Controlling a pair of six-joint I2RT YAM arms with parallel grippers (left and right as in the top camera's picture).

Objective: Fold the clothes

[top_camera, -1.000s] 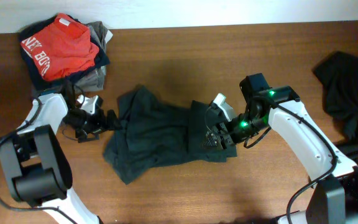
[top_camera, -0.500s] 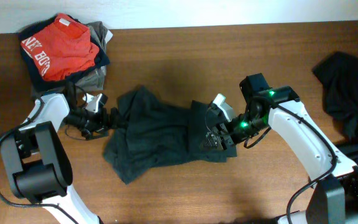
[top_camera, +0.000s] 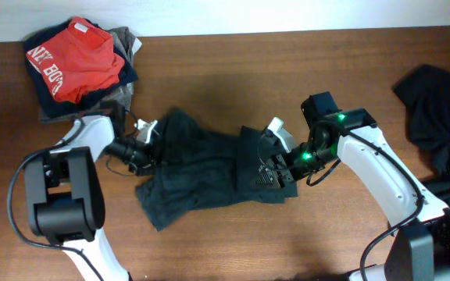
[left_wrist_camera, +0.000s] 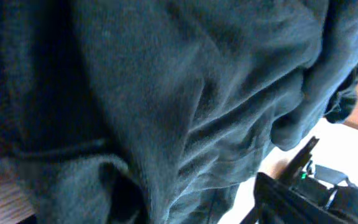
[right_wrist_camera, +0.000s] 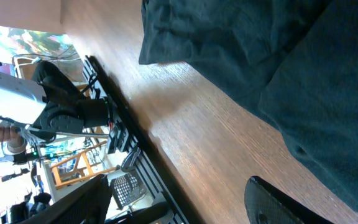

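Folded stack [top_camera: 80, 66] lay far left; dark garment [top_camera: 198, 168] sat crumpled centre, black garment [top_camera: 440, 117] untouched right; right end effector [top_camera: 272, 172] stood open, left end effector [top_camera: 143, 143] unreadable.

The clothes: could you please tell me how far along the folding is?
Done, apparently: the red-topped pile stacked at the back left. In progress: the dark garment, with the left gripper at its left edge, open or closed unreadable, and right gripper open above its right end. Left: the crumpled black garment at the right edge.

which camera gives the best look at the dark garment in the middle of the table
Overhead: it shows the whole crumpled dark garment on the table. Both wrist views catch only close-up folds of it.
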